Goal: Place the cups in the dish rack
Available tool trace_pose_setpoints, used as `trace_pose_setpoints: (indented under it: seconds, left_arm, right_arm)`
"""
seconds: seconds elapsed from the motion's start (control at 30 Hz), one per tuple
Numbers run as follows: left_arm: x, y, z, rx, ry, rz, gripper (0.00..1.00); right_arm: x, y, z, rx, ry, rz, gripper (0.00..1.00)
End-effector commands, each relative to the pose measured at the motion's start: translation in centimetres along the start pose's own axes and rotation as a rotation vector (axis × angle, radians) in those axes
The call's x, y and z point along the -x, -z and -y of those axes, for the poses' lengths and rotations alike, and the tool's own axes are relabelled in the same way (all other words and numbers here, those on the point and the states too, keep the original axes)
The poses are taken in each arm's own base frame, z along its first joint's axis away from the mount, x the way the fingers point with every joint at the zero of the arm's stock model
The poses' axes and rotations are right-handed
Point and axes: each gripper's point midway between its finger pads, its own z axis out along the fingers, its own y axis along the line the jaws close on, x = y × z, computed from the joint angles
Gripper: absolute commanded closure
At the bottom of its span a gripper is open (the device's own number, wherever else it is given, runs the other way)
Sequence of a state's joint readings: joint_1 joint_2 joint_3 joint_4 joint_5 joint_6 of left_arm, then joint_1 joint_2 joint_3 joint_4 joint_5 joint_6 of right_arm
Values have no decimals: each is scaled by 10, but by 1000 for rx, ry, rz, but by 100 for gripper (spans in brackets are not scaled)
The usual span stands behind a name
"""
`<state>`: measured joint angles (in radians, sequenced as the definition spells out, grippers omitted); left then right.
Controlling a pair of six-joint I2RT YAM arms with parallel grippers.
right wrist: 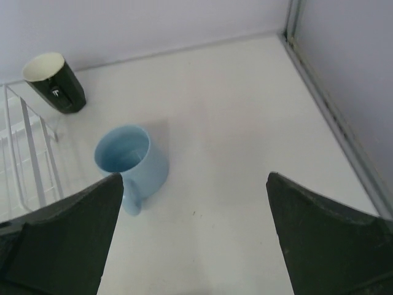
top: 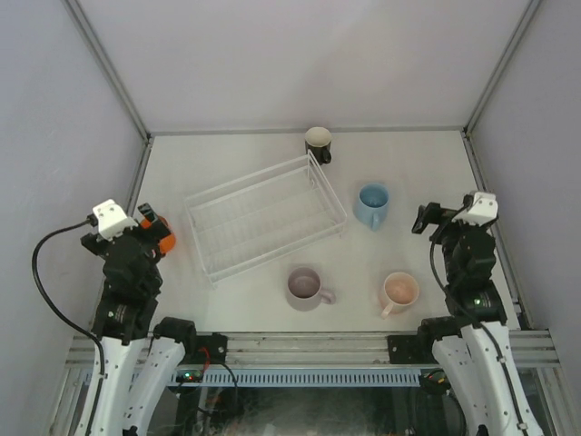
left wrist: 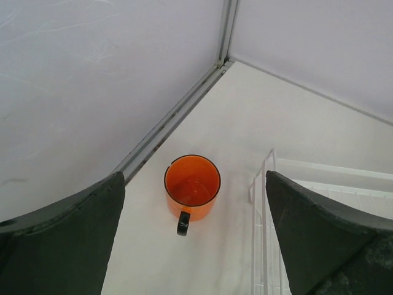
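Your left pincer [left wrist: 193, 179], spread wide above the orange mug [left wrist: 191, 192], could snag the dish rack [left wrist: 264, 203] wire near it on descent; your right pincer [right wrist: 194, 178] is spread too, empty.

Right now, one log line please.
dish rack: empty | left end effector: open, aimed at orange mug | right end effector: open, near light blue mug

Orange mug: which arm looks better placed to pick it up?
Left. The open left gripper is aimed straight at the orange mug, while the right gripper sits beyond the dish rack, facing the blue mug.
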<state>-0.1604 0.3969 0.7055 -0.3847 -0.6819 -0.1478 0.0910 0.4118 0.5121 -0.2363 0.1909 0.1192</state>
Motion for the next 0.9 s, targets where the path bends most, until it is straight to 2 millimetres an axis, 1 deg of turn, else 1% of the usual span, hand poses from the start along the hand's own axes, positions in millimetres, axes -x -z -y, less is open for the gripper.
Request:
trace_pose_setpoints:
  seconds: [0.0,0.1,0.2,0.23,0.27,0.3,0.37,0.43,0.53,0.6,0.63,0.67,0.73,0.87]
  left_arm:
    - [11,-1,-2,43,1,-46,0]
    - [7,-11,1,94,-13,-144,0]
    - [-7,-23,8,75,-7,-315,0]
    - [-19,-30,8,85,22,-391,0]
    - [-25,-34,7,88,59,-438,0]
    - [-29,-37,7,98,74,-461,0]
    - [-30,-43,12,69,70,-458,0]
    - [-31,-49,7,104,73,-450,0]
    - [-39,-62,-6,155,37,-485,0]
    - [-51,-69,-18,199,40,-557,0]
    - [-63,-72,-25,225,52,-615,0]
    - [-72,-72,-33,237,75,-659,0]
    - [-86,-69,-48,267,113,-710,3]
    - [-98,-65,-68,300,176,-711,6]
  right_arm:
    - [27,-4,11,-139,-173,-62,0]
    - [37,-1,-6,-64,-171,-168,0]
    - [46,0,-29,74,-176,-165,0]
    - [50,0,-34,99,-199,-157,0]
    - [52,-1,-36,106,-241,-154,0]
    - [55,-1,-43,137,-281,-159,0]
    - [57,-2,-58,203,-351,-180,0]
    - [58,-2,-73,272,-377,-215,0]
    - [56,-12,-91,358,-328,-273,0]
    - [54,-21,-104,406,-274,-323,0]
    - [52,-27,-107,402,-263,-352,0]
    - [53,-31,-110,399,-257,-378,0]
    - [52,-34,-119,426,-243,-434,4]
    - [50,-26,-131,472,-247,-471,10]
